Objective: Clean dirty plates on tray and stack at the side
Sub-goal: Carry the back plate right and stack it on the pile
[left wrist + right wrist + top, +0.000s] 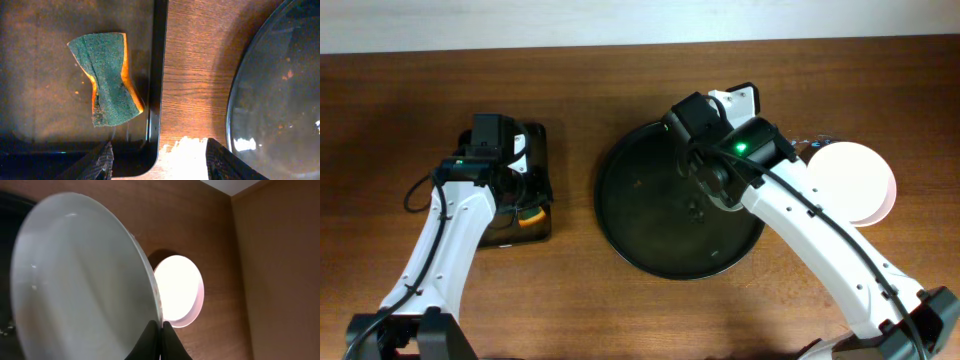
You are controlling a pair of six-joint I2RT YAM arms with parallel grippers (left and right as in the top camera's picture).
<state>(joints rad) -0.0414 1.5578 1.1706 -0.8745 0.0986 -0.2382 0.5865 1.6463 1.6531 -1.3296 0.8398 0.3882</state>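
Note:
My right gripper [161,330] is shut on the rim of a white plate [80,280], held tilted on edge above the round black tray [645,215]. In the overhead view that gripper [708,188] is over the tray's right half and the arm mostly hides the plate. A stack of plain white plates [855,180] lies on the table to the right of the tray and also shows in the right wrist view [180,290]. My left gripper [159,162] is open and empty over the corner of a rectangular dark tray [45,115].
A green and orange sponge [107,80] lies in the rectangular tray [535,140], left of the round tray. A strip of bare wood [195,75] separates the two trays. The round tray [280,100] carries small orange specks.

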